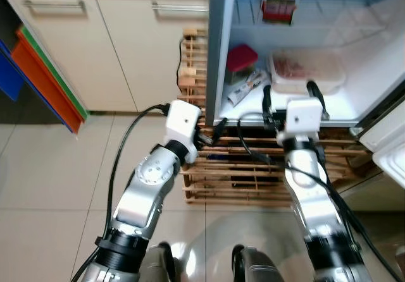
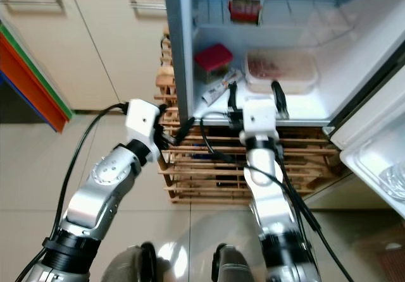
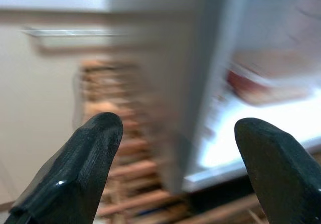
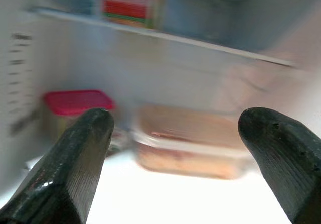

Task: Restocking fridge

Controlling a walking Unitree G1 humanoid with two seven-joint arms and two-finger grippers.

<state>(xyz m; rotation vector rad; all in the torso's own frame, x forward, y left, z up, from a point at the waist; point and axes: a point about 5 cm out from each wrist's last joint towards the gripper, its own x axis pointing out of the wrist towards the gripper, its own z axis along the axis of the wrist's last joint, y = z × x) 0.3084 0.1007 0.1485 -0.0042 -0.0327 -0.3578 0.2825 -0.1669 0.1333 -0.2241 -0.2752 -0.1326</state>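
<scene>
The fridge [image 1: 221, 54] stands open. On its lower shelf sit a red-lidded tub [image 1: 242, 57], a clear container of meat [image 1: 307, 72] and a small packet [image 1: 243, 91]. A red and white carton [image 1: 281, 0] stands on the shelf above. My right gripper [image 1: 289, 89] is open and empty at the shelf's front edge, pointing at the clear container [image 4: 190, 143]. My left gripper [image 1: 214, 133] is open and empty, low by the fridge's left wall, just outside it.
A wooden slatted rack [image 1: 253, 168] stands under and left of the fridge. The fridge door [image 1: 389, 143] hangs open at the right. Cream cabinets [image 1: 126, 42] line the back left, with orange, green and blue boards [image 1: 47, 73] leaning there. Tiled floor lies below.
</scene>
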